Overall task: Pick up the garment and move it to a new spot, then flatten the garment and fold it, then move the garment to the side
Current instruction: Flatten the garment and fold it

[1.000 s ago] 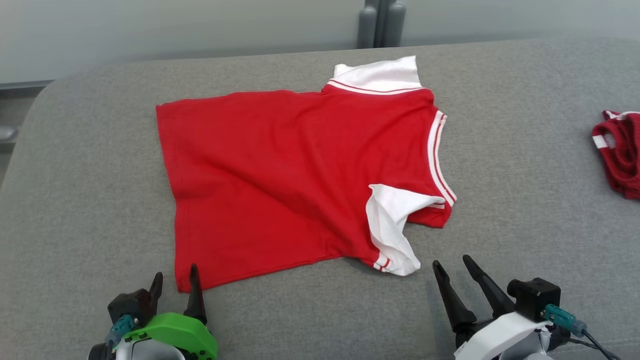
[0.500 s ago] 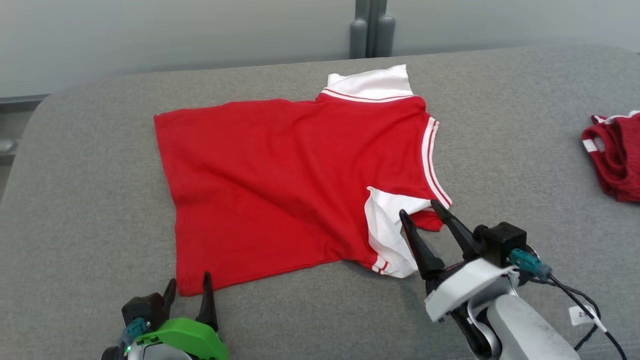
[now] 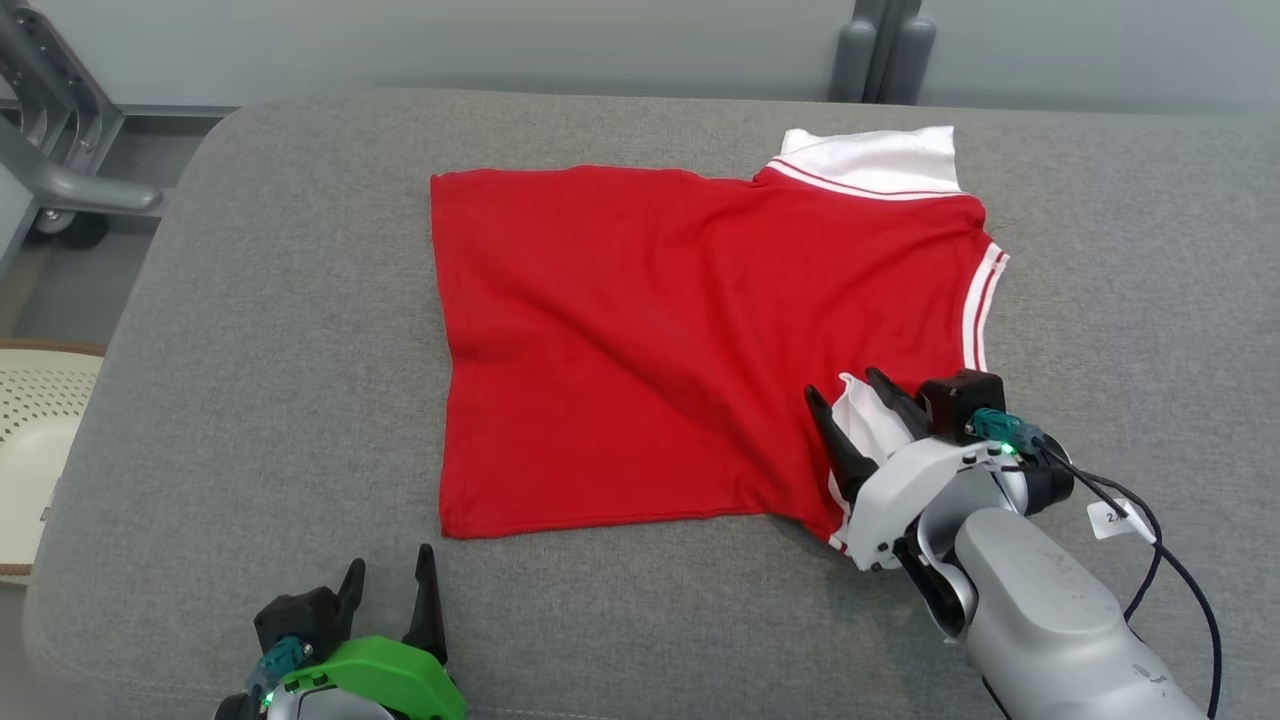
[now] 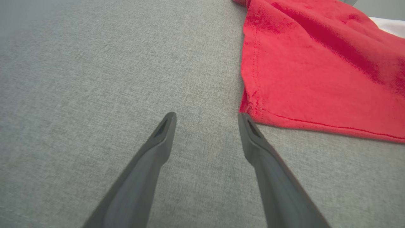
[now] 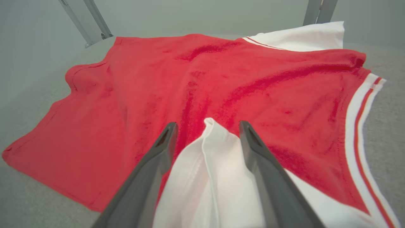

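A red garment [image 3: 650, 330] with white sleeves lies spread on the grey cushion [image 3: 250, 350]. Its near white sleeve [image 3: 868, 428] is folded up over the red cloth. My right gripper [image 3: 841, 384] is open, and its fingers stand on either side of that sleeve [image 5: 208, 177], over the red body [image 5: 205, 82]. The far sleeve [image 3: 880, 160] lies flat at the back. My left gripper [image 3: 390, 558] is open over bare cushion. In the left wrist view its right fingertip [image 4: 243, 118] is just short of the hem corner of the garment [image 4: 316, 69].
A metal frame [image 3: 50, 150] stands past the cushion's back left corner. A cream perforated seat [image 3: 30, 430] is off its left edge. Grey posts [image 3: 885, 60] rise behind. A cable with a tag [image 3: 1115, 518] hangs by my right wrist.
The head view has turned, so the whole scene sits further right. My right gripper has gone forward from the bare cushion onto the near white sleeve. The left gripper has moved a little to the left.
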Motion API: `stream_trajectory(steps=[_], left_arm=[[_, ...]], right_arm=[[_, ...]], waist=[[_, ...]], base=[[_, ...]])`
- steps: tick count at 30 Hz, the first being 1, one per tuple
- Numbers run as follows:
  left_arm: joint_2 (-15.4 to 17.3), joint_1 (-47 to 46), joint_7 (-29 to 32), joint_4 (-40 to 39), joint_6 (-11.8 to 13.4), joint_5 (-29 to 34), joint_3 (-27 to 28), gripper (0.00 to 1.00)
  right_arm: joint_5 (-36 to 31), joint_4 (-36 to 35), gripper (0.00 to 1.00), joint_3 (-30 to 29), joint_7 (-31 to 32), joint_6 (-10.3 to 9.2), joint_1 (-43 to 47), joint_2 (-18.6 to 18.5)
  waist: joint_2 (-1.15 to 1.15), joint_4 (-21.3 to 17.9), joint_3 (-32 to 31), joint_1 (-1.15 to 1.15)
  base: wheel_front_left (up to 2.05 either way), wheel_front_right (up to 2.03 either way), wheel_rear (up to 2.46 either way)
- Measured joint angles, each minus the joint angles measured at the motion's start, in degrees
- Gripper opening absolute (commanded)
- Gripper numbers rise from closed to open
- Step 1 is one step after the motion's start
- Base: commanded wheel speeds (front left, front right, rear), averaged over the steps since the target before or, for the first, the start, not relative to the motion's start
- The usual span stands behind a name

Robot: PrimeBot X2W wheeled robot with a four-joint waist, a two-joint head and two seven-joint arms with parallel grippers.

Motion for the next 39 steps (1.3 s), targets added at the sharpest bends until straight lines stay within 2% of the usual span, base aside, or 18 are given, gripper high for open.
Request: stream_trajectory(steps=[1, 2, 3, 4, 8, 11, 14, 15, 16, 17, 18, 21, 23, 29, 35, 39], left_arm=[[-0.01, 0.02, 0.00, -0.11, 0.10, -0.13, -0.01, 1.00], [0.00, 0.05, 0.00, -0.22, 0.12, -0.14, 0.04, 1.00], [0.00, 0.13, 0.00, -0.32, 0.20, -0.14, 0.15, 1.00], [0.00, 0.21, 0.00, -0.41, 0.27, -0.13, 0.24, 1.00], [0.01, 0.24, 0.00, -1.38, 0.09, 0.01, 0.71, 1.00], [-0.03, 0.24, 0.01, -2.32, 0.02, 0.74, 1.40, 1.00], [0.00, 0.34, 0.01, -2.90, -0.07, 1.63, 2.41, 1.00], [0.00, 0.36, 0.00, -3.08, -0.18, 1.78, 2.64, 1.00], [-0.01, 0.35, 0.00, -3.24, -0.31, 2.09, 2.90, 1.00], [0.00, 0.35, 0.00, -3.25, -0.44, 2.25, 3.01, 1.00], [-0.01, 0.32, 0.01, -3.28, -0.49, 2.32, 3.09, 1.00], [-0.04, 0.27, 0.00, -3.64, -0.65, 2.66, 3.49, 1.00], [-0.04, 0.24, 0.00, -3.42, -0.75, 2.72, 3.83, 1.00], [-0.04, 0.24, 0.00, -2.15, -0.91, 2.71, 3.69, 1.00], [-0.07, 0.25, 0.00, -1.97, -0.91, 3.03, 3.14, 1.00], [-0.03, 0.10, 0.00, -2.32, -0.97, 3.07, 2.25, 1.00]], right_arm=[[-0.32, 1.44, 0.55, -0.15, -0.05, 0.00, -0.38, 0.21], [-0.62, 2.66, 0.55, -0.22, -0.07, 0.01, -0.69, 0.40], [-0.76, 3.59, 0.19, -0.43, -0.23, 0.00, -0.97, 0.64], [-1.22, 4.45, 0.00, -0.40, -0.24, 0.01, -1.24, 0.78], [-0.91, 3.82, 0.00, -1.89, -0.82, 0.00, -1.13, 1.29], [-1.10, -3.79, 0.00, -4.17, -1.01, 0.01, 1.41, 0.97], [-1.38, -12.11, 0.00, -6.67, -1.05, 0.01, 8.58, -0.13], [-1.48, -14.51, 0.02, -7.47, -1.04, 0.01, 11.33, -0.53], [-1.43, -16.91, 0.29, -8.77, -1.04, 0.01, 13.95, -0.76], [-1.42, -19.37, 0.73, -10.05, -1.04, 0.01, 16.57, -1.08], [-1.46, -21.64, 1.00, -11.55, -1.04, 0.01, 19.09, -1.41], [-1.32, -27.39, 1.00, -17.28, -1.05, 0.00, 26.38, -1.81], [-1.37, -29.58, 1.00, -19.14, -1.05, -0.01, 29.11, -1.93], [-2.72, -30.65, 1.00, -19.56, -1.05, -0.01, 29.00, -2.01], [-3.71, -27.46, 1.00, -17.37, -1.05, -0.01, 22.91, -1.74], [-4.64, -23.01, 1.00, -15.80, -1.05, 0.00, 17.20, -2.10]], waist=[[0.00, 0.38, 0.19, 0.00], [0.00, 0.64, 0.40, 0.00], [0.00, 0.79, 0.62, 0.00], [0.00, 0.79, 0.80, 0.00], [0.00, -0.30, 1.05, 0.00], [0.00, -1.97, 1.00, 0.00], [0.00, -4.42, 0.84, 0.00], [0.00, -5.38, 0.75, 0.00], [0.00, -6.42, 0.63, 0.00], [0.00, -7.54, 0.48, 0.00], [0.00, -8.63, 0.33, 0.00], [0.00, -11.94, -0.10, 0.00], [0.00, -14.06, -0.35, 0.00], [0.00, -18.54, -1.51, 0.00], [0.00, -18.15, -2.59, 0.00], [0.00, -15.93, -2.93, 0.00]], base=[[0.00, 0.00, 0.00], [0.00, 0.00, 0.00], [0.00, 0.00, 0.00], [0.00, 0.00, 0.00], [0.00, 0.00, 0.00], [0.00, 0.00, 0.00], [0.00, 0.00, 0.00], [0.00, 0.00, 0.00], [0.00, 0.00, 0.00], [0.00, 0.00, 0.00], [0.00, 0.00, 0.00], [0.00, 0.00, 0.00], [0.00, 0.00, 0.00], [0.00, 0.00, 0.00], [0.00, 0.00, 0.00], [0.00, 0.00, 0.00]])
